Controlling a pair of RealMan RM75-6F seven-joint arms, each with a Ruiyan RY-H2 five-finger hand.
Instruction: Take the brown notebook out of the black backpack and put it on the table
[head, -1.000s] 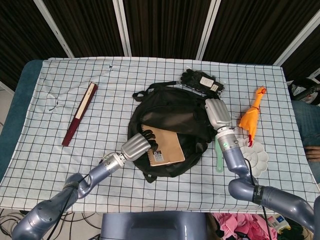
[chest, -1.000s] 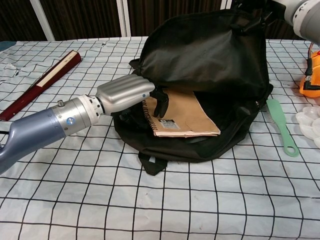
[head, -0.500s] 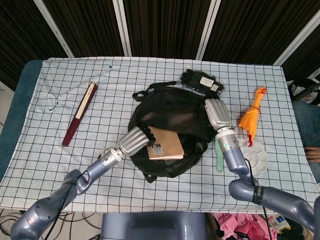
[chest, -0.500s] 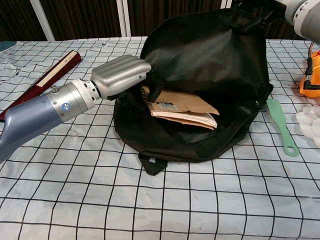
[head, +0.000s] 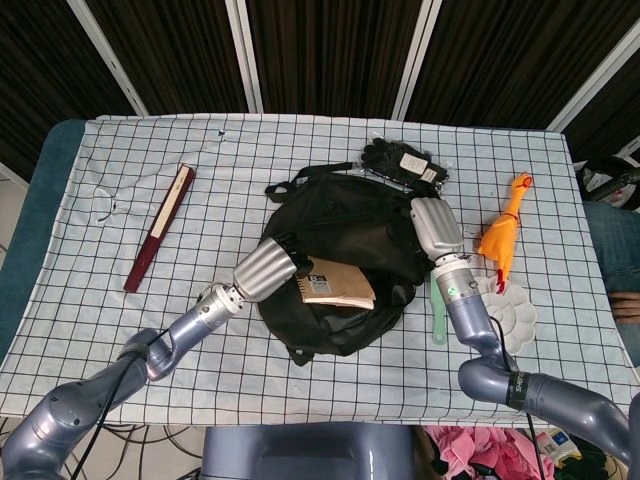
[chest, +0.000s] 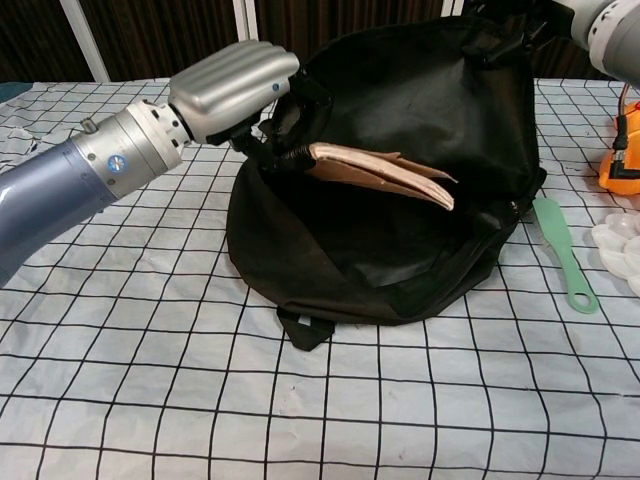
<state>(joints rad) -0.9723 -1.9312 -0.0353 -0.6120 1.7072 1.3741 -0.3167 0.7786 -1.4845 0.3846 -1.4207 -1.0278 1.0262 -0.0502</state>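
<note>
My left hand (chest: 235, 85) pinches the brown notebook (chest: 385, 173) by its spine, lifted over the black backpack (chest: 420, 110) my right hand (head: 436, 228) grips — next, clear the rim and set it on bare bench (chest: 200, 400).

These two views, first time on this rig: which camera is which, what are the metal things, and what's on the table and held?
The head view looks down from above; the chest view looks down at a slant across the table. The metal things are two robot hands. The left hand holds the notebook by its spiral edge, lifted above the open backpack. The right hand grips the backpack's far side. On the checked cloth also lie a folded fan, black gloves, a rubber chicken, a green spatula and a white palette.
</note>
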